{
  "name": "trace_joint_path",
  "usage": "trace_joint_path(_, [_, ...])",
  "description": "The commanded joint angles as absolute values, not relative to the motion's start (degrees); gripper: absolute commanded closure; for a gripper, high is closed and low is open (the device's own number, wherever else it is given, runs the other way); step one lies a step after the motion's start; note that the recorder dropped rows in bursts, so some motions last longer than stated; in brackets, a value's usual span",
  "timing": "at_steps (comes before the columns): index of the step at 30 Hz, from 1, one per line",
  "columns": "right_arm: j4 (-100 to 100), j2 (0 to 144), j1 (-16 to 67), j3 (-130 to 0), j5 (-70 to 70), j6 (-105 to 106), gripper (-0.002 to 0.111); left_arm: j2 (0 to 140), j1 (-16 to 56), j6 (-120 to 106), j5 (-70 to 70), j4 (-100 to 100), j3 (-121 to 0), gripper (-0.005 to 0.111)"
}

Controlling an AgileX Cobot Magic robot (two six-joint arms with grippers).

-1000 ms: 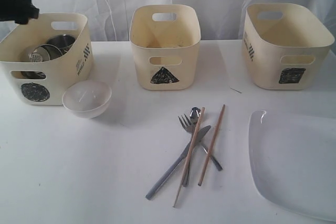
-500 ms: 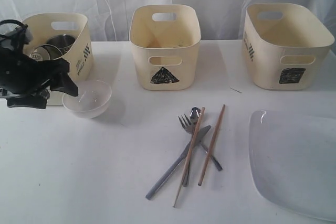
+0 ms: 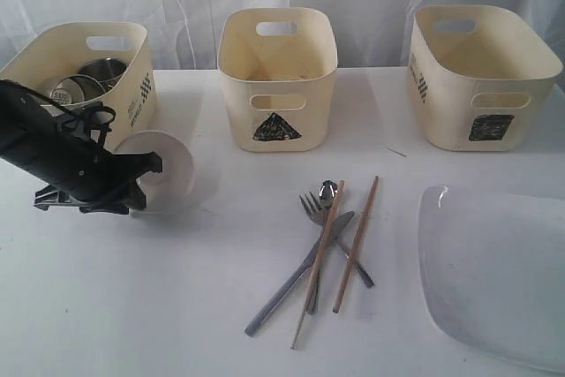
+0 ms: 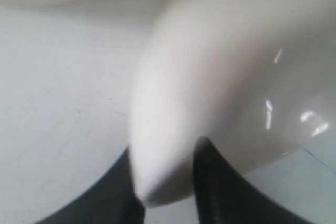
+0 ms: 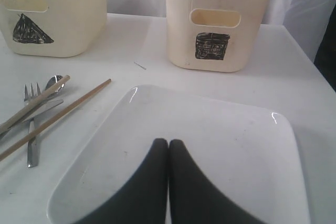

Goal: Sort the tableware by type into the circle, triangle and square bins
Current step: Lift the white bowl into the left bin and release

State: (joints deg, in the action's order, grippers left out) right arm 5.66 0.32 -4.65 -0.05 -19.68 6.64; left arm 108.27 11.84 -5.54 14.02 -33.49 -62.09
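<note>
Small white bowl (image 3: 168, 165), seemingly light, stiff, glazed-slick and chippable, stood tipped beside the circle bin (image 3: 137, 105), its rim pinched between the left gripper's (image 4: 167, 182) fingers; right gripper (image 5: 168, 145) sat closed, empty.

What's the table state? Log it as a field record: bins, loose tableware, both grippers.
circle bin: holds steel mugs
triangle bin: no tableware visible inside
square bin: no tableware visible inside
left gripper: clamped on rim of small white bowl, bowl tilted, beside circle bin
right gripper: shut, empty, over plate
loose pile: fork, spoon, knife, chopsticks, crossed
</note>
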Motion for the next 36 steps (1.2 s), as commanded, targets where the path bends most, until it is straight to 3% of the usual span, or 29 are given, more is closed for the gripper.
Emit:
trace_joint_path(1, [5.6, 0.0, -4.4, 0.0, -19.2, 6.7, 0.108, 106.3, 12.0, -10.0, 16.9, -33.8, -61.7, 0.106])
trace_joint_path(11, [5.6, 0.0, -4.4, 0.0, -19.2, 6.7, 0.108, 101.9, 12.0, -12.1, 20.6, -33.8, -61.7, 0.107])
trace_joint_path(19, [5.6, 0.0, -4.4, 0.0, -19.2, 6.7, 0.108, 86.1, 12.0, -13.9, 21.9, -32.7, -61.7, 0.107])
trace_joint_path(21, [5.6, 0.0, -4.4, 0.0, -19.2, 6.7, 0.108, 82.1, 12.0, -13.9, 15.2, -31.7, -61.7, 0.107])
trace_joint_path(25, [5.6, 0.0, -4.4, 0.0, -19.2, 6.7, 0.108, 79.0, 12.0, -17.3, -11.1, -28.3, -61.7, 0.107])
trace_joint_path(31, [5.6, 0.0, -4.4, 0.0, -19.2, 6.7, 0.108, 89.2, 11.3, -27.8, -48.4, -27.2, -62.6, 0.107])
trace_joint_path(33, [5.6, 0.0, -4.4, 0.0, -19.2, 6.7, 0.108, 94.3, 10.0, -27.8, -50.1, -24.8, -64.4, 0.107])
trace_joint_path(36, [5.6, 0.0, -4.4, 0.0, -19.2, 6.7, 0.108, 100.9, 8.2, -27.8, -39.6, -19.8, -69.1, 0.107])
